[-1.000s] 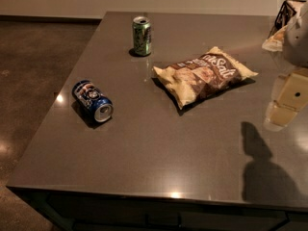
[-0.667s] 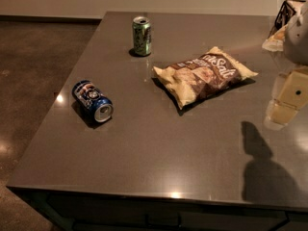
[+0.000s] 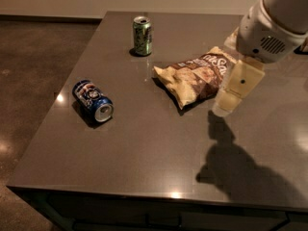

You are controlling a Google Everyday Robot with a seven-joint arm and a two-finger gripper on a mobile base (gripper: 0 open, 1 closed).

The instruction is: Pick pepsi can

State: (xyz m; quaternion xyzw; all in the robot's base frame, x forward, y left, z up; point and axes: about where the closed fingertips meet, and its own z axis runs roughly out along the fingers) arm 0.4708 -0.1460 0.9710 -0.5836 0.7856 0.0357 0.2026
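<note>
The pepsi can is dark blue with a white-and-red logo patch. It lies on its side near the left edge of the dark grey table, with a silver end facing front right. My gripper hangs from the white arm at the right. It is above the table by the right end of a chip bag, well to the right of the pepsi can and apart from it. It holds nothing that I can see.
A green can stands upright at the back of the table. A tan and brown chip bag lies flat in the middle, between the gripper and the pepsi can. The table's left edge drops to a brown floor.
The arm and gripper have moved left and forward from the right edge toward the chip bag. The cans and the bag have not moved.
</note>
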